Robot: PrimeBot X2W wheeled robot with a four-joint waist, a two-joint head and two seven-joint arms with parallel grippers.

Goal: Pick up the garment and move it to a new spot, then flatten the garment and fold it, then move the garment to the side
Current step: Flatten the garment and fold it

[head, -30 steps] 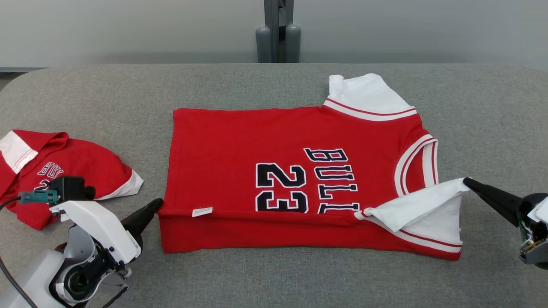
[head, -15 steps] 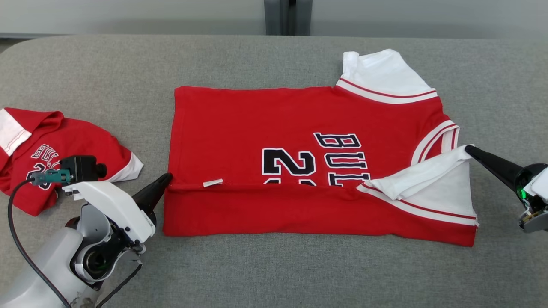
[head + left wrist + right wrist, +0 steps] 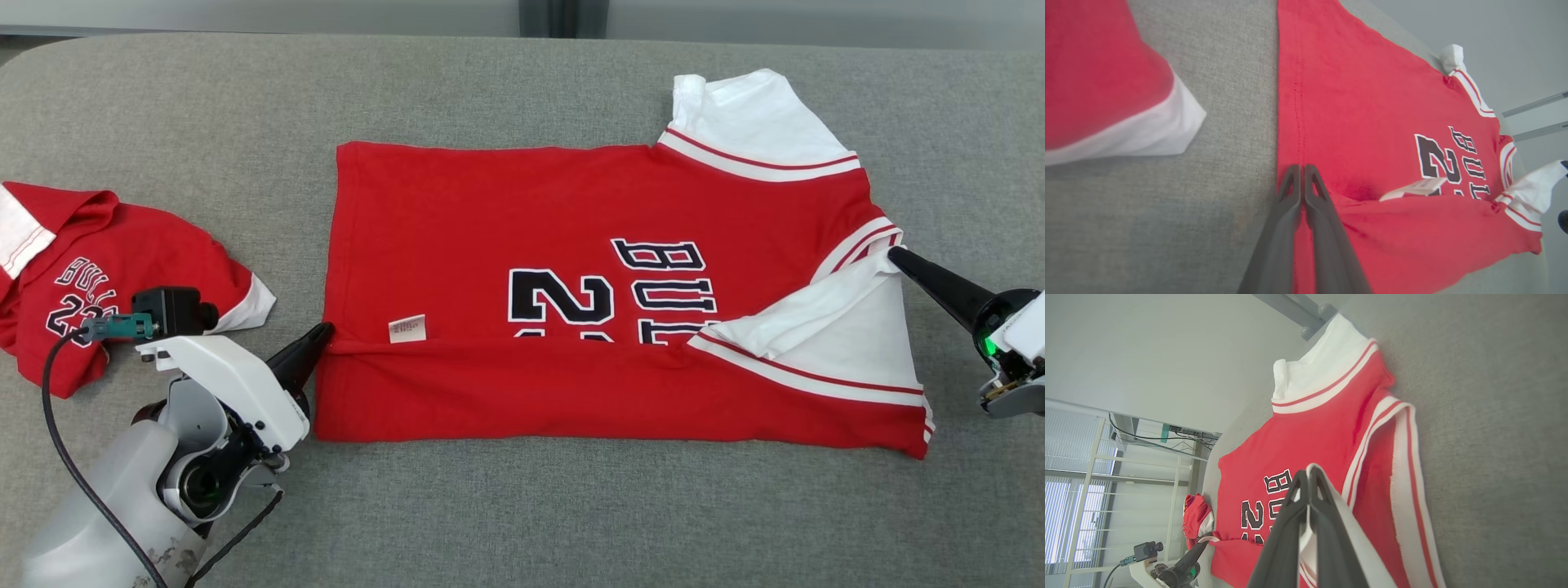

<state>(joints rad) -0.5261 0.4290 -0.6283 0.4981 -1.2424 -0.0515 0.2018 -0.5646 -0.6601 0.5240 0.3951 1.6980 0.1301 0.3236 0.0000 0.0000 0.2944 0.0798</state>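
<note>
One jersey [image 3: 490,212] ("BU", "2" legible)

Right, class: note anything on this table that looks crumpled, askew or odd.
A second red jersey lies crumpled on the left. On the spread jersey, a white label sticks out at the fold, and the near sleeve bunches where the right pincer grips it.

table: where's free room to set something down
Bare table lies behind the jersey along the far edge and across the near strip before it. A narrow gap separates it from the crumpled shirt. Crowded at both ends, where left gripper and right gripper pinch it.
</note>
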